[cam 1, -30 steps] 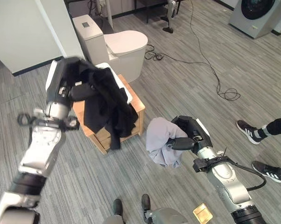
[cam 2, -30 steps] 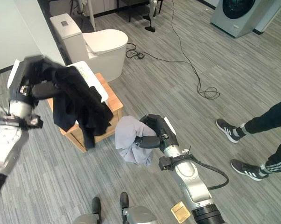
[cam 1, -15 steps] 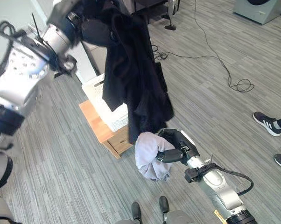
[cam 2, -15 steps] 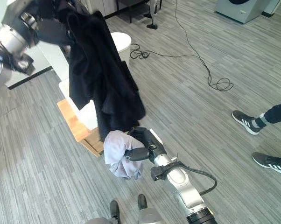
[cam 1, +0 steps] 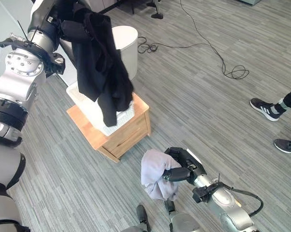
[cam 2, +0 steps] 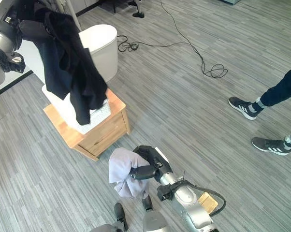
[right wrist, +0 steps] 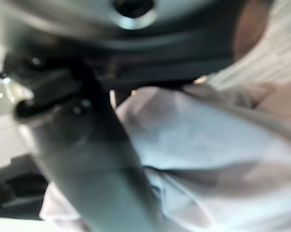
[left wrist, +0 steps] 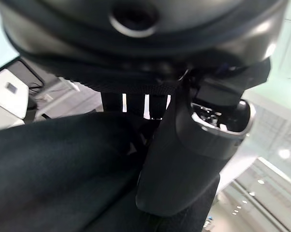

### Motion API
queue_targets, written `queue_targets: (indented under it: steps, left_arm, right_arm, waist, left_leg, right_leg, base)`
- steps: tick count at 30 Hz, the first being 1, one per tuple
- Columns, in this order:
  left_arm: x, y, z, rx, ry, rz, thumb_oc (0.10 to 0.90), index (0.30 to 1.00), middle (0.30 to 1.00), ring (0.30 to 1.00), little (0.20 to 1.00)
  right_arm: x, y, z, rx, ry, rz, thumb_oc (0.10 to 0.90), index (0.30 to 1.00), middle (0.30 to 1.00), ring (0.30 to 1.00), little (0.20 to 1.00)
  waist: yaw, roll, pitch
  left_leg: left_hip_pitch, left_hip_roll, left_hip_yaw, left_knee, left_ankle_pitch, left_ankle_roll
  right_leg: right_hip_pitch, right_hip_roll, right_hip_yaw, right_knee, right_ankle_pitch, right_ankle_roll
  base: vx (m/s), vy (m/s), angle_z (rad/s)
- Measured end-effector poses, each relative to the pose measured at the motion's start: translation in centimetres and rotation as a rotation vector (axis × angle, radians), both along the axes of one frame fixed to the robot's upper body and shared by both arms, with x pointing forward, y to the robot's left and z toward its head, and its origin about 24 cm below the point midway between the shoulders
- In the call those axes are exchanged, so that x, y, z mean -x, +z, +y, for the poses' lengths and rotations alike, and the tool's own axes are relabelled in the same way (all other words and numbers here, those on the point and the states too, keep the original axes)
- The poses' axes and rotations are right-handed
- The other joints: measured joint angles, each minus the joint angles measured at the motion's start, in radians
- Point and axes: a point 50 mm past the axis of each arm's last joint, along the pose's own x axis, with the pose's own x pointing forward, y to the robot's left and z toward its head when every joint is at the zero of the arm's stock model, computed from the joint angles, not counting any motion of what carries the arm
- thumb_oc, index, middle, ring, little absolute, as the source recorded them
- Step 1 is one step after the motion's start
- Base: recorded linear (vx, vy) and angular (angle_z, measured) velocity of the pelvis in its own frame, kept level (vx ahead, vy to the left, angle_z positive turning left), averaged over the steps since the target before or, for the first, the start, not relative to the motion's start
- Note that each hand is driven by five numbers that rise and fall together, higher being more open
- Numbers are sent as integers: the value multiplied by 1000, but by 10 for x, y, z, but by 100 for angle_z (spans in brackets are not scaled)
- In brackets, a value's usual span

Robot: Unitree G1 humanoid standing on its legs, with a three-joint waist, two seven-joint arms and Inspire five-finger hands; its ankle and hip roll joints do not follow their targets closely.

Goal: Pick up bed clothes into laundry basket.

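Note:
A black garment [cam 1: 99, 67] hangs from my left hand [cam 1: 57, 25], which is raised at the upper left and shut on the cloth. Its lower end dangles over the white laundry basket [cam 1: 80, 99] standing on a low wooden cabinet [cam 1: 126, 133]. The left wrist view shows the thumb [left wrist: 184, 145] pressed against the black cloth [left wrist: 53, 164]. Low in front, my right hand [cam 1: 184, 163] is shut on a bunched pale lilac garment [cam 1: 154, 173], held well above the floor to the right of the cabinet. That pale cloth [right wrist: 208, 154] lies under the thumb in the right wrist view.
A white toilet [cam 1: 127, 42] stands behind the cabinet. A black cable [cam 1: 218, 53] trails over the grey plank floor to the right. A person's shoes [cam 1: 266, 107] stand at the right edge. A pale wall [cam 1: 5, 19] closes the far left.
The camera has shifted. My left hand has lifted the black garment up off the basket, so it now hangs above it. My right hand still holds the pale garment.

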Motion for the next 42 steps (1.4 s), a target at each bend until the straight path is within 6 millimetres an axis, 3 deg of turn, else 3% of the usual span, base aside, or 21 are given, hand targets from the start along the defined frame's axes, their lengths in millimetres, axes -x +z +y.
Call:
queue_targets:
  steps: [8,15,19,31,35,38,42]
  left_arm:
    - [5,34,-6,-10,5,-77,400,300,300,300,300]
    - [19,83,7,76,134,-223,400,300,300,300,300]
    - [22,90,7,93,143,-252,400,300,300,300,300]
    - [27,103,3,45,170,-284,400,300,300,300,300]
    - [39,121,5,57,191,-352,400,300,300,300,300]
    - [59,148,9,98,232,-464,400,300,300,300,300]
    - [69,156,24,126,295,-503,400,300,300,300,300]
  right_arm:
    - [4,-4,-2,-1,-11,20,400,300,300,300,300]
    - [8,-6,-19,-23,-85,44,400,300,300,300,300]
    - [18,-14,-28,-10,-118,92,400,300,300,300,300]
    - [22,-15,-35,-16,-146,106,400,300,300,300,300]
    - [22,-15,-35,-17,-145,106,400,300,300,300,300]
    - [18,-11,-39,-3,-147,93,400,300,300,300,300]
    - [18,-8,-49,-6,-189,81,400,300,300,300,300]
  waist:
    - [-10,-9,5]
    - [-21,-10,6]
    - [-32,-39,23]
    - [-20,-55,36]
    - [-14,-60,41]
    - [-6,-69,82]
    - [3,-75,110]
  left_leg:
    - [-6,0,1,0,-1,0]
    - [-40,1,12,-1,-2,3]
    - [-58,2,27,0,-2,3]
    - [-139,-1,39,0,1,6]
    - [-167,-1,36,1,1,6]
    - [-182,-1,33,1,1,5]
    - [-209,0,26,1,7,0]
  right_leg:
    - [-7,0,3,0,2,0]
    - [-45,2,8,0,8,4]
    - [-69,5,29,0,16,3]
    - [-155,1,34,0,26,4]
    - [-181,1,31,0,26,3]
    - [-194,1,29,0,28,2]
    - [-218,1,26,1,30,0]
  base:
    - [42,6,0]
    - [-4,-3,-4]
    - [-13,-3,-13]
    - [-10,6,-2]
    - [-56,-3,3]
    - [-63,-24,3]
    - [-68,-31,3]
